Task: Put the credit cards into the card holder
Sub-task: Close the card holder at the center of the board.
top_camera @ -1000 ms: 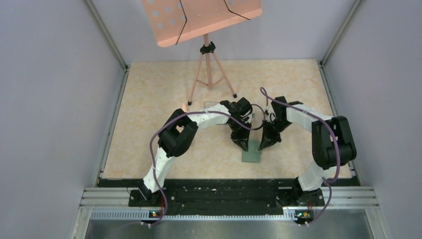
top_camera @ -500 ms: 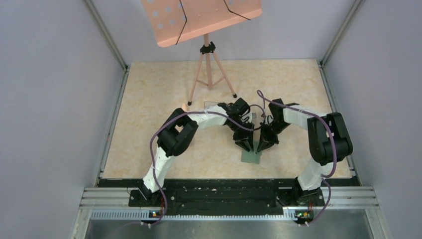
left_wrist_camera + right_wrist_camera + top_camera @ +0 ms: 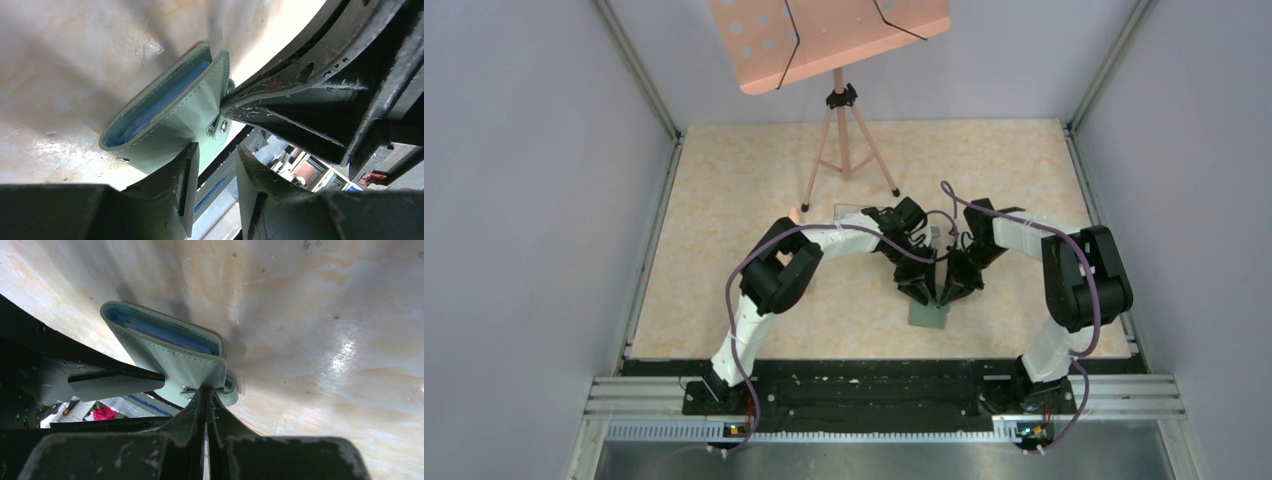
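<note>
Your left claw [image 3: 216, 165] stands released. Its two jaws are apart with nothing between them, and one finger tip sits against the lower leaf of the small sage-green folding card holder [image 3: 195, 107]. Your right claw [image 3: 205, 400] is clenched, its jaws pressed together on the card holder's little tab, right by the metal snap stud [image 3: 223, 127]. It holds that edge up so the wallet gapes, and in the gap you can see the pale blue sleeves [image 3: 160, 102]. The card holder sits on the mottled beige worktop [image 3: 75, 60], in the middle of its near half, directly between your two claws.

No credit cards show in either claw, and I cannot pick them out on the worktop from above. I judge you are at the opening step: the holder is held agape and no card looks to be going in yet. The next move calls for keeping the right claw's pinch steady while the freed left claw closes on the card holder again. The tab is a small hold and could slip out.

Compared with a second ago, both arms have drawn in toward each other over the card holder. The right elbow has swung inward, and the left claw's jaws have parted.
</note>
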